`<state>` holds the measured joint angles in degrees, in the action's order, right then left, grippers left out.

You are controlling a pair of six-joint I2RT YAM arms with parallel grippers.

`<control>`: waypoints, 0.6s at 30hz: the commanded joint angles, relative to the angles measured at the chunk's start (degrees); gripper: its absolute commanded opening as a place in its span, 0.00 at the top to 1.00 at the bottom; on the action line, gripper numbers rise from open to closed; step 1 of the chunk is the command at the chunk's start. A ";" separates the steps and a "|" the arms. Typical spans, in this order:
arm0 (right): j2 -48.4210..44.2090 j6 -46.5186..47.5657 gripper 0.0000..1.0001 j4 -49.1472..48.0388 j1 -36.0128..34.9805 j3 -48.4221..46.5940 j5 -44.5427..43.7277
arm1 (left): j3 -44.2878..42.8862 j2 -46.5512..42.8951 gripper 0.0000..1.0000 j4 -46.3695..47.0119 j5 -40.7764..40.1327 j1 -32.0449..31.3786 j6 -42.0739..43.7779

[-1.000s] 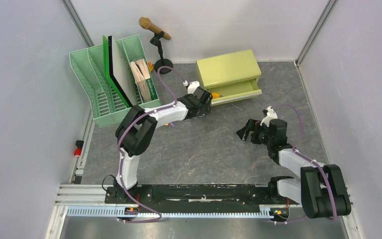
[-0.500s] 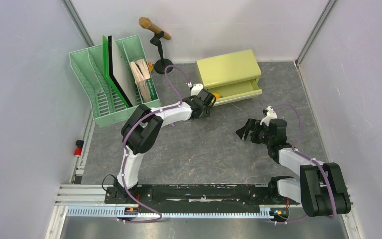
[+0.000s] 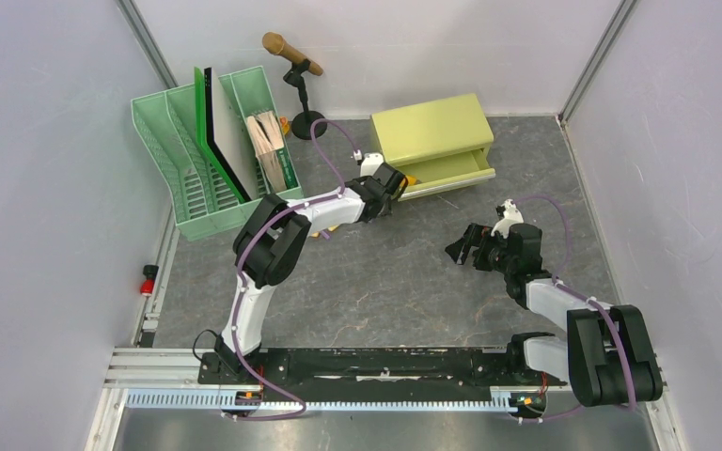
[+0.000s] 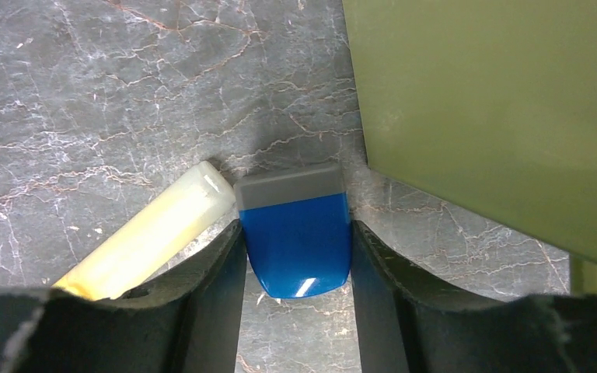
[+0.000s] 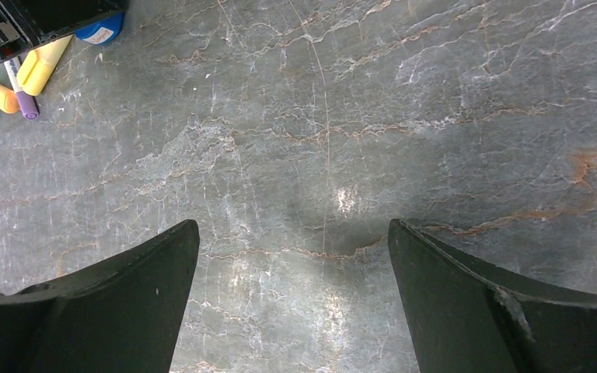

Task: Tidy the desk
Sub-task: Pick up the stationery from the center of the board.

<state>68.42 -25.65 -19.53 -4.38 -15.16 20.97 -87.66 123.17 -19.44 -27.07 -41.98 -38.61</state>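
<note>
The desk (image 3: 385, 272) is a dark grey veined tabletop. My left gripper (image 3: 395, 185) is stretched out to the front of the yellow-green cabinet (image 3: 430, 127). In the left wrist view its fingers (image 4: 225, 264) press both sides of a blue object with a grey end (image 4: 295, 241), low over the desk. A pale yellow cylinder (image 4: 148, 237) lies touching the blue object's left corner. My right gripper (image 3: 458, 249) is open and empty over bare desk at the right, jaws wide apart (image 5: 294, 233).
The cabinet's lower drawer (image 3: 447, 169) stands open. A green file rack (image 3: 197, 169) with folders is at the back left and a microphone stand (image 3: 291, 54) is just right of it. Yellow and purple pens (image 5: 23, 78) lie by the left gripper.
My left arm has reached a little farther right toward the cabinet's drawer. The right arm has not moved.
</note>
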 commanded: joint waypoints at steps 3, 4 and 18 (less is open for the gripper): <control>1.45 -0.01 0.02 2.21 0.12 -0.36 0.23 | 0.25 0.13 0.55 3.22 0.83 -0.30 4.81; 1.52 0.08 0.02 2.19 0.08 -0.33 0.22 | 1.03 -0.34 0.56 3.79 1.08 -0.30 5.02; 1.38 -0.99 0.02 0.68 0.08 0.57 1.10 | 16.29 -15.55 0.57 15.18 8.99 -0.30 4.21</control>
<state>69.17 -25.80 -20.58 -4.38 -15.20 21.41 -74.24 114.61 -9.63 -20.58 -41.98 -35.22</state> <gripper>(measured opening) 0.979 0.539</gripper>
